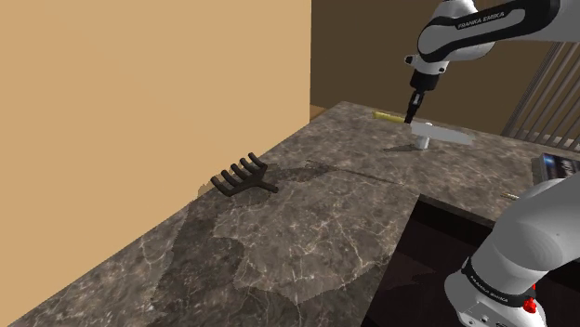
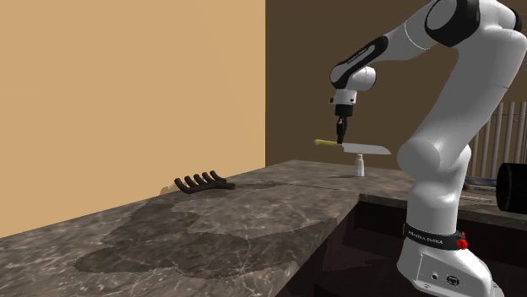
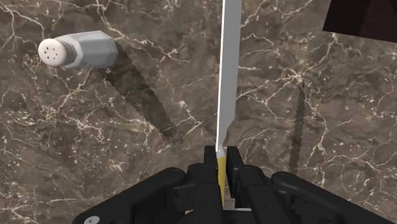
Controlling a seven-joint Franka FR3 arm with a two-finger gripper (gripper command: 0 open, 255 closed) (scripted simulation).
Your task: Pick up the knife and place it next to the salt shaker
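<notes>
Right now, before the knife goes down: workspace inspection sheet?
Surface: dark marbled counter, shadows across it.
Job's things: knife, yellow handle and grey blade, held in the air above the counter; salt shaker upright on the counter, apart from the blade.
Clutter: black pronged rack lying near the tan wall.
Gripper: gripper shut on the knife's handle.
Cables: nothing seen.
Surroundings: brown wall behind; slatted rail past the arm.

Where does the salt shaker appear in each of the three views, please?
Shoulder view: salt shaker upper right, on the counter, under the held knife.
Second exterior view: shaker right of centre, below the blade.
Wrist view: shaker beside the blade, ahead of the pincer.
Shared landmark: the yellow-handled knife clasped in the pincer.
</notes>
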